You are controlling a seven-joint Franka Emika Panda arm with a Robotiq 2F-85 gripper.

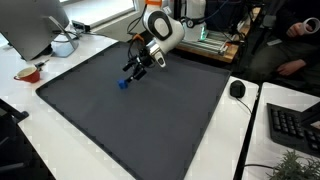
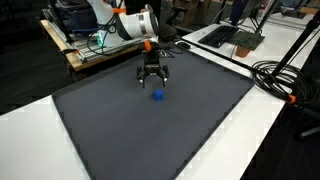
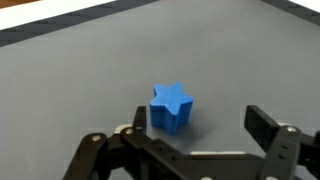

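The tool (image 3: 200, 120) is held open just above the blue star block (image 3: 172, 108). The block is judged light, rigid and smooth; opposite notches are best gripped.

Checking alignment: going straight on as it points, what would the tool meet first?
Likely the star on the mat, seen between the fingers of the open tool; depth is unclear.
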